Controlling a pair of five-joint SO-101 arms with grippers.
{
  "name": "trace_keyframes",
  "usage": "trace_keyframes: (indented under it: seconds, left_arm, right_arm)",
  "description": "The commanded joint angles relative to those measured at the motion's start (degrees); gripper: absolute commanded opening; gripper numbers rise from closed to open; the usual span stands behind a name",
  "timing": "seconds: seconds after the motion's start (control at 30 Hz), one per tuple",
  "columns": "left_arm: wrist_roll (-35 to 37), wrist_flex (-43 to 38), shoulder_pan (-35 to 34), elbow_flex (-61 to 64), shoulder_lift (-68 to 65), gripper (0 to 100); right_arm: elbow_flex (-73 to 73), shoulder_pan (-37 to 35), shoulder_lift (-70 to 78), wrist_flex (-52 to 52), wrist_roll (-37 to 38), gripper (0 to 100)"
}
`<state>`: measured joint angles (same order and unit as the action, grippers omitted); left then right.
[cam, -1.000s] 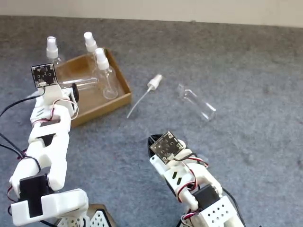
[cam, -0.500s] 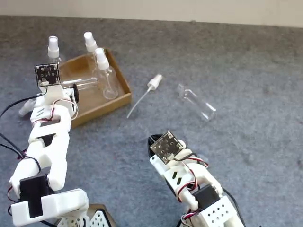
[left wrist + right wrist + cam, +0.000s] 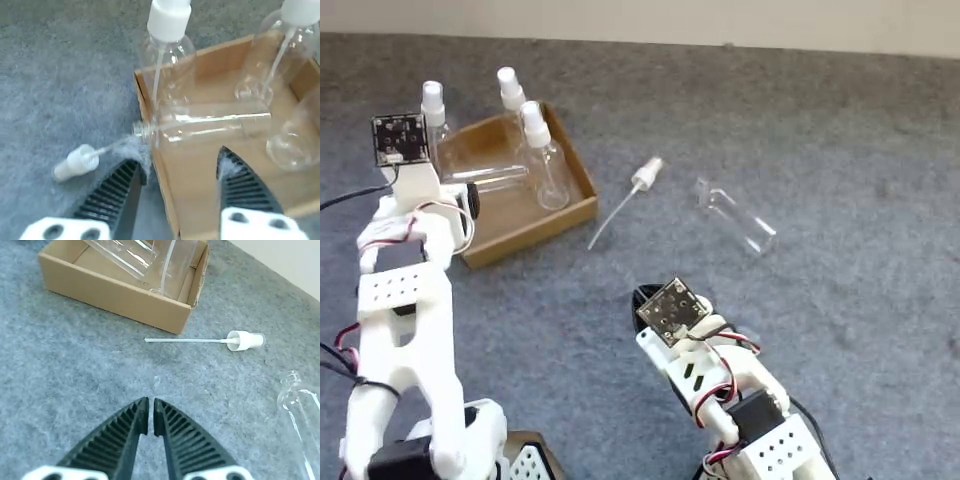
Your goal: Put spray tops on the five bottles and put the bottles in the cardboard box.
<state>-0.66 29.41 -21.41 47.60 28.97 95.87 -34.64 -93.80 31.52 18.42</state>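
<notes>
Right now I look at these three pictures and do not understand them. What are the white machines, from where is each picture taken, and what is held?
They are two robot arms on a grey carpet. One picture looks down from above; the other two come from a camera on each arm's wrist. The left gripper is open over the cardboard box wall, the right gripper shut; both hold nothing. A loose spray top and an uncapped bottle lie on the carpet.

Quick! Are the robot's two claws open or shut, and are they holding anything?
Left gripper: open, holding nothing.
Right gripper: shut, holding nothing.
</notes>
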Motion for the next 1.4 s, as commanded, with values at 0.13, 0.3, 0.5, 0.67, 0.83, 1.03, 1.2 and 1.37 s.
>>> trace_keyframes:
  seconds: [0.13, 0.3, 0.5, 0.67, 0.83, 1.03, 1.2, 1.37]
  left_arm:
    - [-4.5, 19.3, 1.3, -10.2, 3.8, 18]
    - [-4.5, 34.5, 4.0, -17.8, 3.8, 18]
    - [-4.5, 49.1, 13.1, -24.4, 3.8, 18]
    - [-4.2, 51.9, 21.7, -25.3, 3.8, 18]
    - [-4.2, 51.9, 29.1, -25.5, 3.4, 18]
    - [0.3, 47.5, 38.5, -25.5, 3.2, 18]
    - [2.4, 44.8, 48.1, -26.4, 2.7, 18]
    - [6.2, 44.6, 51.0, -32.6, -6.0, 18]
  right_arm:
    - [3.6, 0.4, -0.6, -1.8, 0.6, 2.7]
    - [3.2, 1.2, -0.6, -1.8, 0.6, 2.7]
    - [2.9, 12.2, -0.6, -1.5, 0.4, 2.7]
    - [2.8, 25.5, -0.6, -1.5, 0.3, 2.7]
    - [2.8, 37.7, -0.6, -1.5, 0.3, 2.7]
    - [3.1, 54.8, -0.6, -1.7, 0.2, 2.7]
    - [5.2, 65.9, -0.6, -1.8, 0.2, 2.7]
    - [7.8, 73.1, -0.6, 2.3, 0.1, 2.6]
